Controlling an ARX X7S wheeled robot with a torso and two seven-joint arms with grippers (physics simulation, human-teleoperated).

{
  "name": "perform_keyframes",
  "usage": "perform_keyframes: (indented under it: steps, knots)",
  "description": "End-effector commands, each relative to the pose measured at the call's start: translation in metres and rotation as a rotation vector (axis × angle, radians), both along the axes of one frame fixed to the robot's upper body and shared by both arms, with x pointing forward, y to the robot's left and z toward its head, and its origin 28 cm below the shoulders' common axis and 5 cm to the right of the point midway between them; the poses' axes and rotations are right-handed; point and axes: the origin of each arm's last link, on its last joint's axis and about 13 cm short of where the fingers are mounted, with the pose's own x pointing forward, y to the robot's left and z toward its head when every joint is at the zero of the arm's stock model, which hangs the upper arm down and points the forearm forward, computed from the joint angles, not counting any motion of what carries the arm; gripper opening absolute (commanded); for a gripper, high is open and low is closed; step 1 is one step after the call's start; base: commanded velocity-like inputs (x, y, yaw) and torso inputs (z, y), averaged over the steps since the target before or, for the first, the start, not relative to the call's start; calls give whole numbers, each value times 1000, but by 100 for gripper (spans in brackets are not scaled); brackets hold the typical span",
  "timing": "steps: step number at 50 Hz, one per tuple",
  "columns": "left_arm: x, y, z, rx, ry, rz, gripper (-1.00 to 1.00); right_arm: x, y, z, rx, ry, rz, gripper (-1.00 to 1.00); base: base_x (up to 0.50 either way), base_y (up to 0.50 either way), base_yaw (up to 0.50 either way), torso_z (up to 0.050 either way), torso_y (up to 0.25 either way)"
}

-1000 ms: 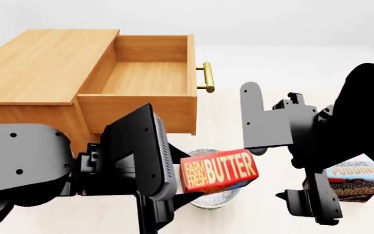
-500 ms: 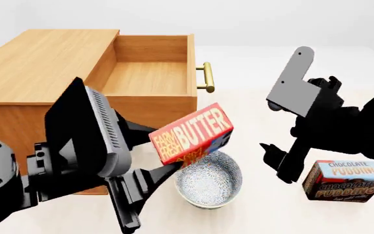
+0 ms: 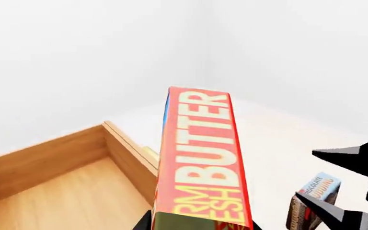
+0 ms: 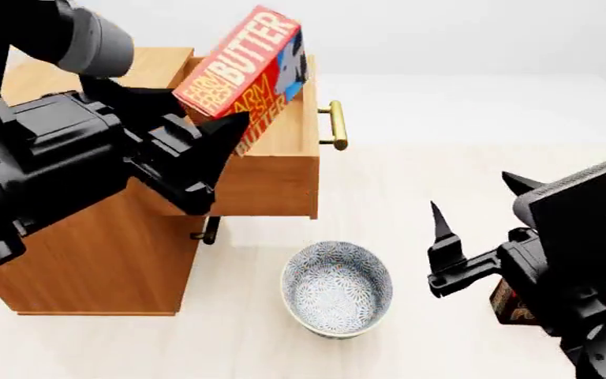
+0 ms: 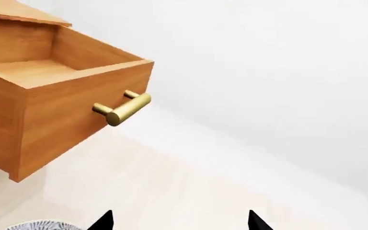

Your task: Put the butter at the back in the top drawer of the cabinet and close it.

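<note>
Floor (image 4: 409, 181) pale, walls white.

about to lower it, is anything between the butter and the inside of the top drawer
Nothing visible. The butter, held in the left claw, hangs over the open top drawer, and the part of its floor that shows is bare.

The butter (image 4: 242, 67) is above the open top drawer (image 4: 282, 170), bowl (image 4: 338, 288) in front
</note>
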Motion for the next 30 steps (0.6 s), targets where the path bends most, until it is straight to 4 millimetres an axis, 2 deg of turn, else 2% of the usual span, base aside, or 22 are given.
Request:
perform_keyframes:
  steps: [1,5,14,30]
  knots:
    - [20,-6,52,-84,-23,151,-100,-31,-3,-20,178,-219,-89,100,0,0,0,0,0]
    - [38,-14,68,-66,2,191,-100,-33,-2,-28,199,-227,-79,100,0,0,0,0,0]
    - [87,-25,91,-19,89,250,-100,-32,-2,-23,200,-247,-65,100,0,0,0,0,1]
    - [146,-37,109,34,185,349,-100,-30,-2,-24,204,-257,-54,100,0,0,0,1,2]
